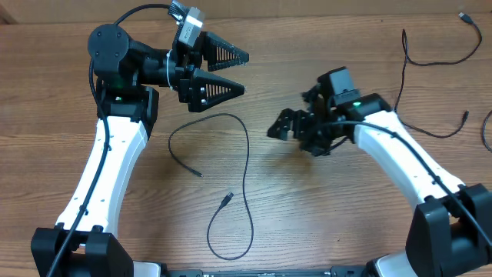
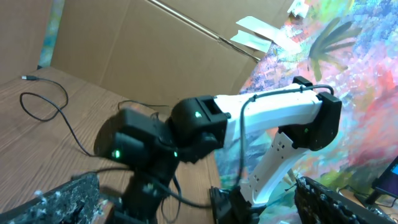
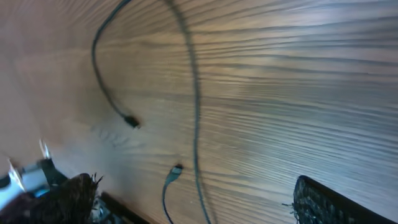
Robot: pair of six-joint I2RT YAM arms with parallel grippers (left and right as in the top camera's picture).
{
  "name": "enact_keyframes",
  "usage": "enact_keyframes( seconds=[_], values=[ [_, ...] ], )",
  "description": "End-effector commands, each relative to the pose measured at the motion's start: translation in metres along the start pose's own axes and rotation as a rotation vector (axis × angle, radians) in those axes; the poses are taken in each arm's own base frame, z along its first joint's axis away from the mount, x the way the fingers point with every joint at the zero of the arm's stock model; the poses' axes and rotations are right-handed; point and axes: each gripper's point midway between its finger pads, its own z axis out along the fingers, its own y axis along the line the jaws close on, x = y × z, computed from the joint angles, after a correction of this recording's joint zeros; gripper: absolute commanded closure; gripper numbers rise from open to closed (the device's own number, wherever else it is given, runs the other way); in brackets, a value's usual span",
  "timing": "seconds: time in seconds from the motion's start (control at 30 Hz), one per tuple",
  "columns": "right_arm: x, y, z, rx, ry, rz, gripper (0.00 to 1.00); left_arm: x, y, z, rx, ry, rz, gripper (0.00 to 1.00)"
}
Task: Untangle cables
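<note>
Up towards the far side of the wood-grain tabletop (image 1: 323, 215), the left pincer (image 1: 231, 71), a black 2-finger claw with ribbed triangular pads, hangs above the surface. Its fingers are spread wide and nothing is between them.

Just nearer the robot than its tips, between the 2 pincers, lies a thin black cord (image 1: 247, 158) with a small connector at each end. It arcs round from 1 plug (image 1: 199, 175), runs down towards the robot's base, curls into a narrow loop and ends at the other plug (image 1: 228, 199). I see no place where it crosses itself, so it looks free of knots.

Right of that arc, close by, the right pincer (image 1: 275, 127), also black, points at the cord. Its wrist view shows both fingers (image 3: 71, 199) far apart, gripping nothing, with bare wood and the cord ahead of them.

Well behind the right pincer, towards the far right corner, 2 more thin black cords (image 1: 405, 46) trail over the wood. Whether they touch under the arm I cannot tell.

Such cord is probably light and limp, so it should drag and sag rather than keep its shape. Lying flat, it is hard to pinch mid-run. The best hold is likely just behind a plug, where the body is thicker and less slippery.
</note>
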Motion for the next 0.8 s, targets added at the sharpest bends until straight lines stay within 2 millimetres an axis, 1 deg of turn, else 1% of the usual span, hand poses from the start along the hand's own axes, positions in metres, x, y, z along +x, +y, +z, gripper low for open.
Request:
enact_keyframes(
  seconds=[0.0,0.1,0.13,0.2,0.3,0.43,0.47,0.57,0.67,0.77],
  values=[
    [0.015,0.004,0.016,0.066,0.007,-0.084,0.0,0.001,0.001,-0.001,0.009,0.01,0.021,0.0],
    [0.019,0.007,0.028,0.134,-0.019,-0.149,0.0,0.001,0.001,-0.001,0.007,0.009,0.02,0.0],
    [0.023,0.014,0.036,0.14,-0.022,-0.187,0.0,0.001,0.001,-0.001,0.009,0.011,0.019,0.01],
    [0.029,0.024,0.045,0.127,-0.013,-0.224,0.0,0.001,0.001,-0.002,0.008,0.01,0.028,0.01],
    [0.036,0.03,0.054,0.126,0.005,-0.246,0.0,0.001,0.002,-0.003,0.005,0.008,0.094,0.01],
    [0.043,0.03,0.058,0.132,0.025,-0.254,0.0,-0.002,0.008,-0.015,-0.029,-0.008,0.112,0.0],
    [0.043,0.03,0.057,0.133,0.027,-0.253,0.0,-0.004,0.011,-0.02,-0.047,-0.018,0.107,0.0],
    [0.043,0.03,0.057,0.133,0.027,-0.253,0.0,-0.011,0.022,-0.044,-0.125,-0.065,0.064,0.0],
    [0.043,0.03,0.057,0.134,0.027,-0.252,0.0,-0.02,0.036,-0.079,-0.227,-0.138,-0.013,0.0],
    [0.043,0.03,0.057,0.131,0.026,-0.249,0.0,-0.026,0.052,-0.118,-0.343,-0.231,-0.1,0.0]
  ],
)
